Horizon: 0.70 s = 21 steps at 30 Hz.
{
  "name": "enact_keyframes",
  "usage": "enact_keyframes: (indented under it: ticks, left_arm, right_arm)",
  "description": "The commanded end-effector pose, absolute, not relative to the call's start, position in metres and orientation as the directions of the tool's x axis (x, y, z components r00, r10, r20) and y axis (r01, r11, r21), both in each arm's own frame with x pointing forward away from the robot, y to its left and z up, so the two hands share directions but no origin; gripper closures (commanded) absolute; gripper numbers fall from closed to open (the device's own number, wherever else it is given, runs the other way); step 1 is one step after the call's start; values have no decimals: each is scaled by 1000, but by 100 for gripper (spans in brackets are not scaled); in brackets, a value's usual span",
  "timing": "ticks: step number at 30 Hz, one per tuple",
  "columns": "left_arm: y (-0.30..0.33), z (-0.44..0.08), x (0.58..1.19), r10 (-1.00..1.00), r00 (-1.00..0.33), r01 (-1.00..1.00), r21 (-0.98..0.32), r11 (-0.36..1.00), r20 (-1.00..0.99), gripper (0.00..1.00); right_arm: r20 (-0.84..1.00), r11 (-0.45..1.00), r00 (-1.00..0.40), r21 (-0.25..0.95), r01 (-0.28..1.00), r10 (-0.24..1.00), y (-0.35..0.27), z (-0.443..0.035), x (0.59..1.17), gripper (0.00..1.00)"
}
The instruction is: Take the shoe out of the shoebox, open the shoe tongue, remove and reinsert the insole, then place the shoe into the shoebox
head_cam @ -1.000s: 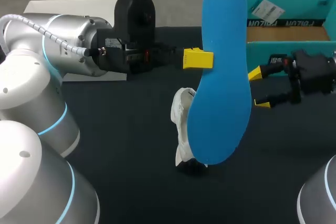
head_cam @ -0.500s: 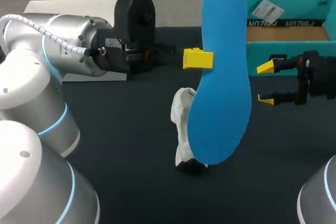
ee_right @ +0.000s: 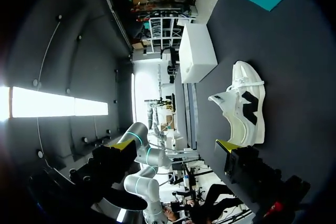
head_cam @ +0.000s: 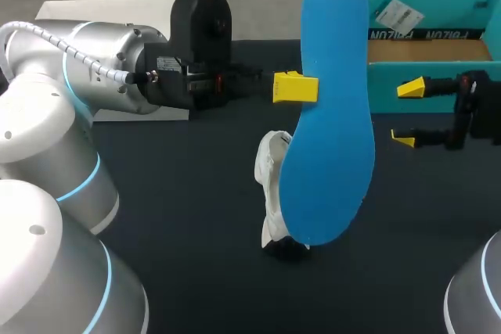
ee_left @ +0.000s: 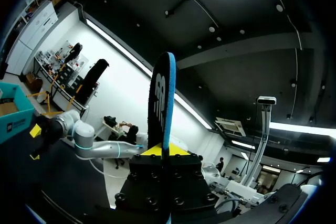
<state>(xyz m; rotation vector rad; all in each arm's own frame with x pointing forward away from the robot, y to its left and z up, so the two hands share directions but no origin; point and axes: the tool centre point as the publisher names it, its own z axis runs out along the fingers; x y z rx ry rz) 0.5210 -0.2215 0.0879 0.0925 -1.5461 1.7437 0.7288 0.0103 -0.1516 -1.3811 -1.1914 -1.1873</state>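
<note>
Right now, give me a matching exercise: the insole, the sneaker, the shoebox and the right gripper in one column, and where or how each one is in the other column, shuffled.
1. blue insole
2. white sneaker
3. teal shoebox
4. right gripper

A. open, holding nothing
B. at the far right of the table
C. held up in the air by the left gripper
D. resting on the table near its middle, outside the box

Pairs: 1-C, 2-D, 3-B, 4-A
</note>
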Motion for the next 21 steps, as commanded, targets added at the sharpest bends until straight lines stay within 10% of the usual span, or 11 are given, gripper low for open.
enact_keyframes:
  ticks: [1, 21]
  left_arm:
    - [-227, 93, 509, 445, -710, -609, -793, 0, 545, 100]
    - [-227, 93, 509, 445, -710, -609, -793, 0, 545, 100]
  right_arm:
    - [995, -79, 39, -32, 996, 94, 26, -156, 735, 0]
    - [996, -51, 32, -28, 998, 77, 32, -156, 736, 0]
